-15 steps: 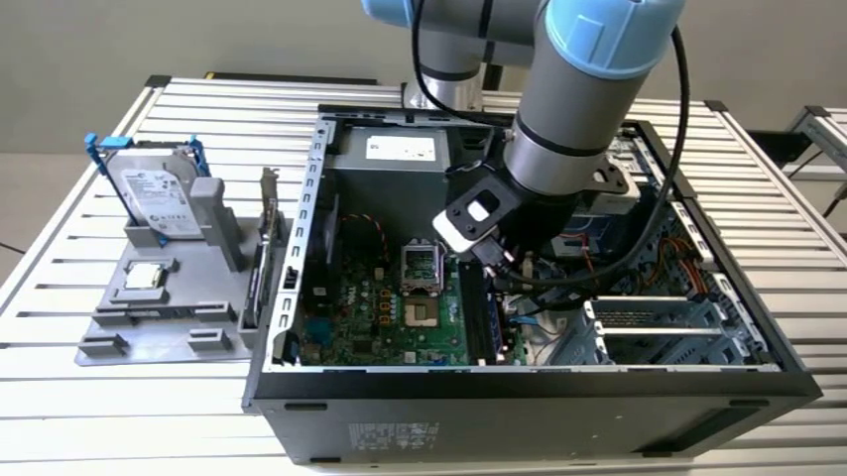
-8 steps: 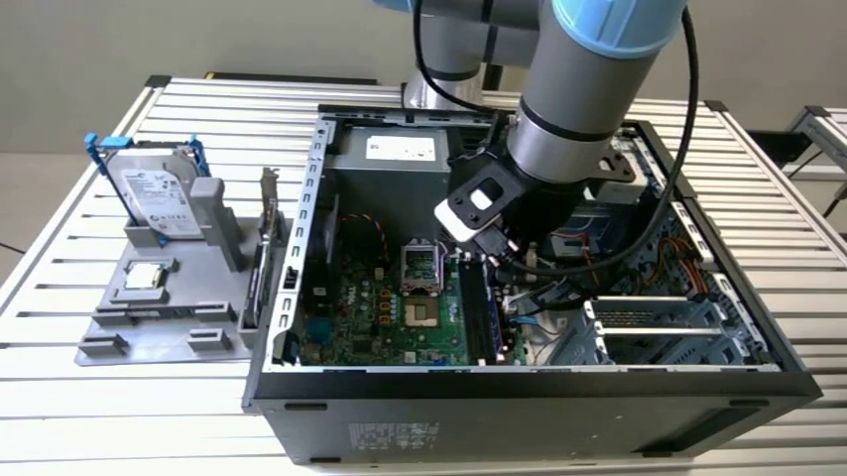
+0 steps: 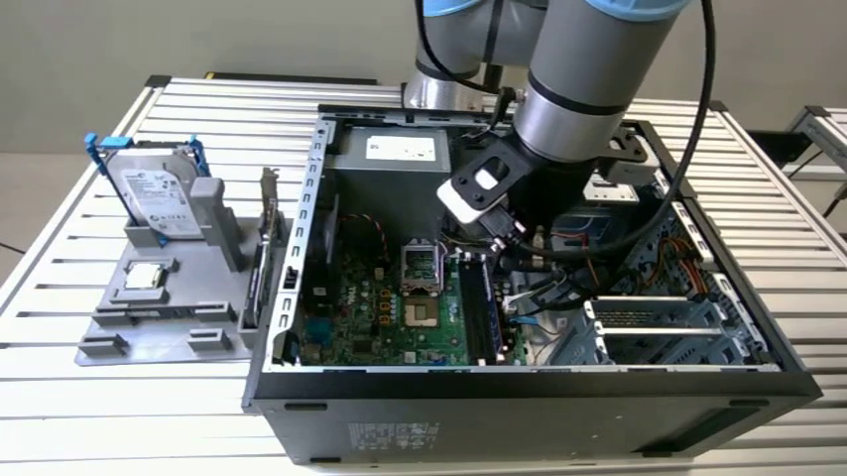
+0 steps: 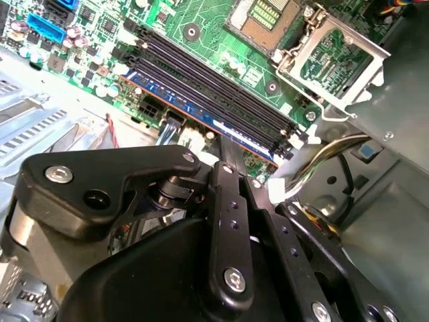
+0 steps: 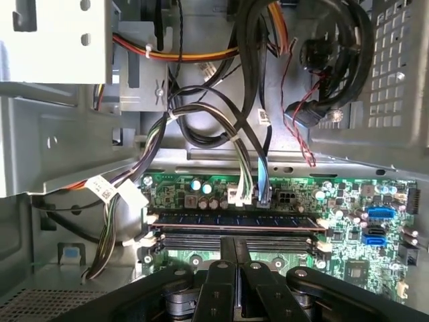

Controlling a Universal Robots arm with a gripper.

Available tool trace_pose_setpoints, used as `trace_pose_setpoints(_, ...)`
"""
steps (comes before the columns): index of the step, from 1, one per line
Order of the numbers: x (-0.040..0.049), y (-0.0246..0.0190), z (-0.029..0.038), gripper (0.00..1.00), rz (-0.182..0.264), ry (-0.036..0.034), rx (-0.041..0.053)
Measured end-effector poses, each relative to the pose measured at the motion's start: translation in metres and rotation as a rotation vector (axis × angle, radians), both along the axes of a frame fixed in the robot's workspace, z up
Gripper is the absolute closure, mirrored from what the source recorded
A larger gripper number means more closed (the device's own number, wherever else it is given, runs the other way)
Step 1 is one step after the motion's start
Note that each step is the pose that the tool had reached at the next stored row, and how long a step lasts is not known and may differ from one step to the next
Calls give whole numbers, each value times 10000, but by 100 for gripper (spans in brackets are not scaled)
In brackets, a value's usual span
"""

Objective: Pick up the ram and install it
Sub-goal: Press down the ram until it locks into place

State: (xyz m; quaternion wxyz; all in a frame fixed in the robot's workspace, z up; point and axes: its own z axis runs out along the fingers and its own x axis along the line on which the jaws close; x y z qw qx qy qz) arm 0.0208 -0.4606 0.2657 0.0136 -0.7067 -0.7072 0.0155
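Note:
The ram point(image 5: 231, 221) is a long dark stick with a blue label, seated in the motherboard slot closest to the cable connectors; it also runs diagonally through the second wrist view point(image 4: 201, 111). My gripper point(image 5: 234, 247) is down inside the open computer case point(image 3: 304, 198), its fingers shut together with nothing between them. In the second wrist view the gripper point(image 4: 224, 146) has its tips right at the ram's upper edge, nearer its right-hand end. Whether they touch it I cannot tell. The neighbouring black slots point(image 4: 201, 84) hold nothing.
Cable bundles point(image 5: 221, 121) hang just beyond the slots. The open processor socket point(image 4: 268, 20) lies beside them. Outside the case, a grey holder point(image 3: 159, 317) carries a hard drive point(image 3: 159, 198), a square chip point(image 3: 143, 278) and an upright card point(image 3: 269, 223). A drive cage point(image 3: 662, 327) lines the exterior view's right.

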Motion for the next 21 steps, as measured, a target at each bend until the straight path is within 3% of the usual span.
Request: trace_pose_setpoints(21,0,0,276,100,0,0,5)
